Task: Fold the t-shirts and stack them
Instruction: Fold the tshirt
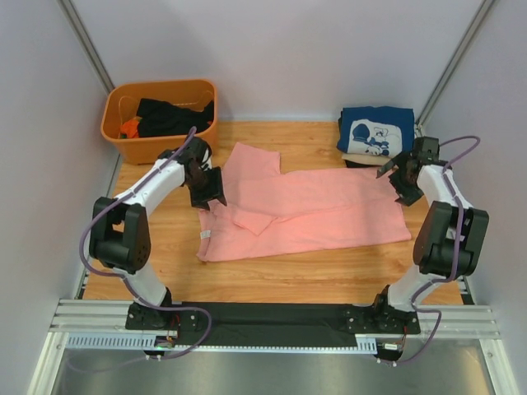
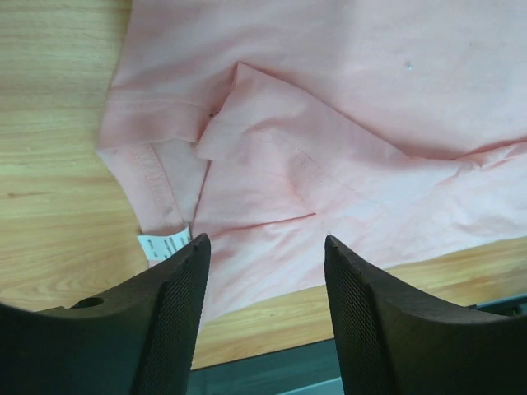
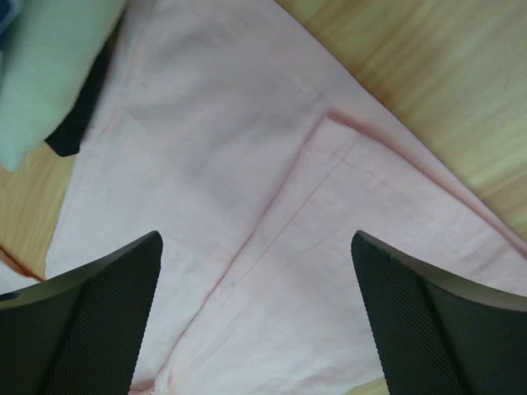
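Note:
A salmon-pink t-shirt lies spread across the middle of the wooden table, one sleeve folded in near its left end. My left gripper hovers open above that left end; in the left wrist view the folded sleeve shows ahead of its fingers and a white label just left of the left fingertip. My right gripper is open above the shirt's right end, over a hem fold. A folded navy t-shirt with white cartoon print sits on a stack at the back right. Dark shirts lie in the tub.
An orange plastic tub stands at the back left. The stack's pale and dark edges show at the right wrist view's top left. A dark strip runs along the table's near edge.

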Robot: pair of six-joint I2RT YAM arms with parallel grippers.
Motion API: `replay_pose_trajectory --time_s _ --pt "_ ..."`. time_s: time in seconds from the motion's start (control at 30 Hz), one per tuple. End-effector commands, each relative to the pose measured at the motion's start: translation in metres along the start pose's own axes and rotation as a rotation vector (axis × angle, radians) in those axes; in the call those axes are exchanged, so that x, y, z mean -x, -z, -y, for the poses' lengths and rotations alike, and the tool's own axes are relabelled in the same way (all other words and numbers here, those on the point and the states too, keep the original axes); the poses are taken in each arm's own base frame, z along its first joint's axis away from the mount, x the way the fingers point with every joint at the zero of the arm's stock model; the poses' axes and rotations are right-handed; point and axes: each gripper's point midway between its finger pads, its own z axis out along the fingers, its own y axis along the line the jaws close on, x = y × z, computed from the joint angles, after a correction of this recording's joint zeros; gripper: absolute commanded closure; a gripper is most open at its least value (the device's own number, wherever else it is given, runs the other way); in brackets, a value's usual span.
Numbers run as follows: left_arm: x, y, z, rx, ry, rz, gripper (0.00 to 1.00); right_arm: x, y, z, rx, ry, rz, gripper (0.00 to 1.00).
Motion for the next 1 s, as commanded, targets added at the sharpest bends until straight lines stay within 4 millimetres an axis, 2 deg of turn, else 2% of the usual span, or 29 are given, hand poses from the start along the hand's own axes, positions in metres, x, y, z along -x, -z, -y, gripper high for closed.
replay_pose_trajectory --time_s 0.0,0.07,0.1,0.13,0.17,0.2,0.23,0.3,0.33,0.37,0.53,0.7,0.83,0.87,0.93,0.97 --pt "0.007 0.044 0.013 -0.063 0.008 0.130 0.34 0.013 0.021 -0.004 0.027 0.098 0.023 0.00" --pt "-0.015 0.042 -0.003 -0.030 0.040 0.133 0.33 0.007 0.033 0.007 0.023 0.095 0.038 0.00" --pt "-0.020 0.058 -0.002 -0.058 0.062 0.195 0.33 -0.013 0.028 0.027 -0.007 0.080 0.002 0.00" --pt "-0.040 0.047 -0.014 -0.040 0.088 0.179 0.33 -0.013 0.041 0.028 0.029 0.070 0.041 0.00" --pt "-0.048 0.048 -0.016 -0.052 0.127 0.192 0.32 -0.019 0.043 0.034 0.043 0.041 0.036 0.00" --pt "-0.055 0.058 -0.016 -0.085 0.132 0.234 0.32 -0.028 0.043 0.042 0.046 0.030 0.029 0.00" --pt "-0.074 0.047 -0.023 -0.087 0.151 0.203 0.30 -0.040 0.044 0.054 0.046 0.020 0.025 0.00" --pt "-0.089 0.048 -0.021 -0.119 0.169 0.225 0.18 -0.049 0.042 0.072 0.017 -0.012 0.023 0.00" --pt "-0.101 0.038 -0.029 -0.092 0.184 0.205 0.18 -0.059 0.039 0.084 -0.002 -0.029 0.015 0.01" --pt "-0.109 0.035 -0.028 -0.096 0.200 0.196 0.17 -0.060 0.037 0.092 -0.018 -0.056 0.025 0.02" --pt "-0.140 0.005 -0.039 -0.083 0.260 0.131 0.18 -0.073 0.017 0.116 -0.042 -0.102 -0.012 0.07" --pt "-0.143 -0.016 -0.054 -0.035 0.298 0.146 0.19 -0.078 -0.001 0.125 -0.057 -0.114 -0.055 0.10" --pt "-0.124 -0.025 -0.061 0.029 0.304 0.197 0.22 -0.077 -0.014 0.122 -0.049 -0.120 -0.081 0.16" --pt "-0.122 -0.030 -0.062 0.046 0.302 0.185 0.26 -0.077 -0.014 0.119 -0.037 -0.125 -0.088 0.25" --pt "-0.108 -0.030 -0.055 0.030 0.295 0.203 0.44 -0.076 -0.015 0.115 -0.015 -0.125 -0.092 0.39" --pt "-0.107 -0.033 -0.055 0.043 0.280 0.188 0.53 -0.077 -0.015 0.115 -0.013 -0.122 -0.091 0.57"
